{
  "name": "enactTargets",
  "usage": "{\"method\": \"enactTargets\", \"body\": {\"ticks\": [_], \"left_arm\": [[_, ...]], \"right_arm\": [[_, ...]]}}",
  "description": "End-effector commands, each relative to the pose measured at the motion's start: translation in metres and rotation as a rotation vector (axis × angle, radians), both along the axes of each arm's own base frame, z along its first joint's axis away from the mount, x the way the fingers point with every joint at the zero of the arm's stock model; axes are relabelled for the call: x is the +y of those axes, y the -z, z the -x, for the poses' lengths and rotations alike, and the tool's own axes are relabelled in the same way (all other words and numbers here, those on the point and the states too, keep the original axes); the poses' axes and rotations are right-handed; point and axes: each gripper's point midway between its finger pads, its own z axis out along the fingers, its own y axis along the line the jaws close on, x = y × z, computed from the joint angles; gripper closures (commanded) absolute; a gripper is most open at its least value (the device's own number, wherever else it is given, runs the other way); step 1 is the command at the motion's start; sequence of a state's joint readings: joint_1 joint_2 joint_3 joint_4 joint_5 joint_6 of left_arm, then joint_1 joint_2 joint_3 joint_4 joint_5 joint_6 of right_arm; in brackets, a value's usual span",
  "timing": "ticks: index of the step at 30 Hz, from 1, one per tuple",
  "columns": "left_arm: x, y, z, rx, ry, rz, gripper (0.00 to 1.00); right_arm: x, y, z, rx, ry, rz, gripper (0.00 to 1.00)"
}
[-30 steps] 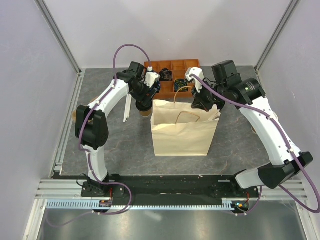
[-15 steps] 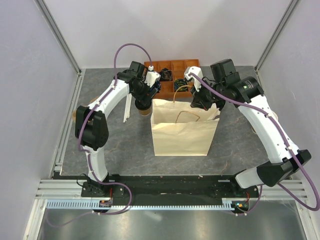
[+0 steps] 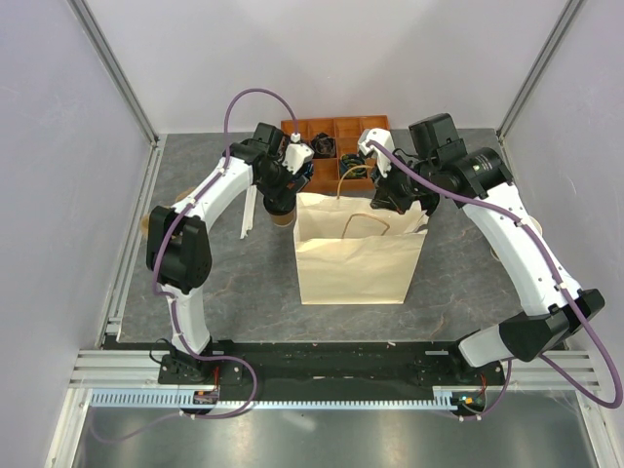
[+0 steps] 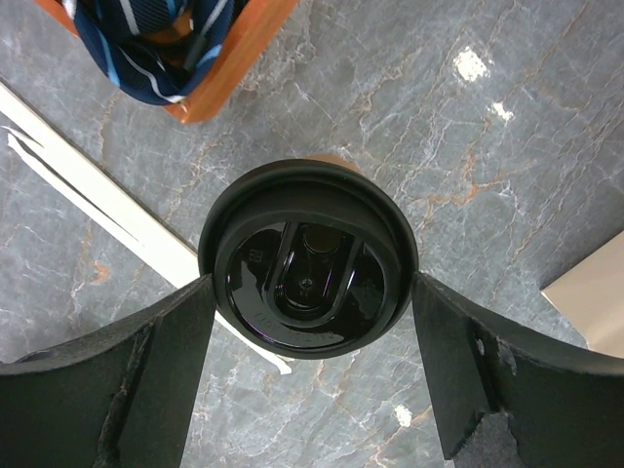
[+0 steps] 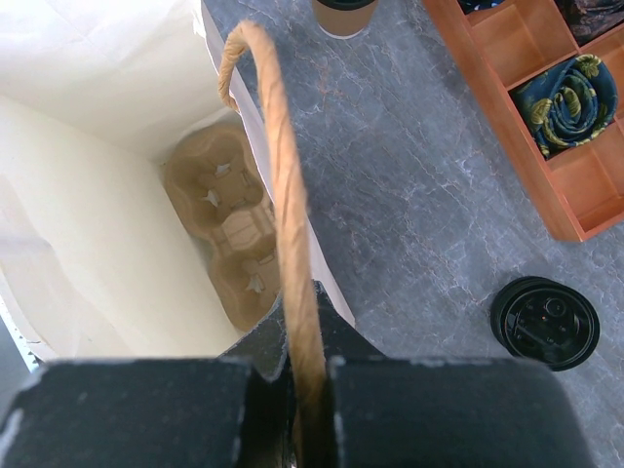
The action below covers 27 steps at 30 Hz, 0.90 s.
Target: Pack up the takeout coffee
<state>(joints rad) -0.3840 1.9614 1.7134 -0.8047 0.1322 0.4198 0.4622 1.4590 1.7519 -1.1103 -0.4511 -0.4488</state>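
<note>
The coffee [image 4: 307, 283] stands on the table [image 4: 507, 146] just beside the bag's [image 3: 359, 252] far left corner. The left gripper [image 4: 310, 292] is open around it, fingers [image 4: 127, 380] on both sides of the lid. It's probably light, crushable paper with a slick lid, so gripping under the lid seems safer. The right gripper [image 5: 304, 375] is clamped on the bag's rim. The handle and the bag's edge are in the way, and a tray [image 5: 507, 44] and spare lid [image 5: 544, 322] sit nearby.

Left of paper bag [image 3: 356, 258], takeout coffee [image 3: 281, 213]; cup carrier [image 5: 229, 229] inside; divided tray [image 3: 302, 128] behind
</note>
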Motion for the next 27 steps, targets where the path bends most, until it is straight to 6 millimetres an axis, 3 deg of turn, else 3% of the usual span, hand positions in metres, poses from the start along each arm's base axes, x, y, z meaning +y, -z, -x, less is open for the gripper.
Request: {"method": "enactTargets", "body": {"ticks": [1,20,24,27], "left_arm": [[-0.003,-0.015,-0.003,-0.062,0.041,0.008,0.13],[0.006,0.003,-0.004,-0.080,0.052,-0.060,0.18],[0.007,0.006,0.001,-0.067,0.060,-0.058,0.27],[0.004,-0.005,0.001,-0.083,0.059,-0.030,0.35]], "right_arm": [[0.004,-0.017,-0.002,-0.039,-0.011,-0.036,1.00],[0.007,-0.014,-0.004,-0.026,-0.010,-0.040,1.00],[0.008,-0.016,-0.004,-0.027,-0.007,-0.049,1.00],[0.010,-0.029,-0.004,-0.065,0.000,-0.087,1.00]]}}
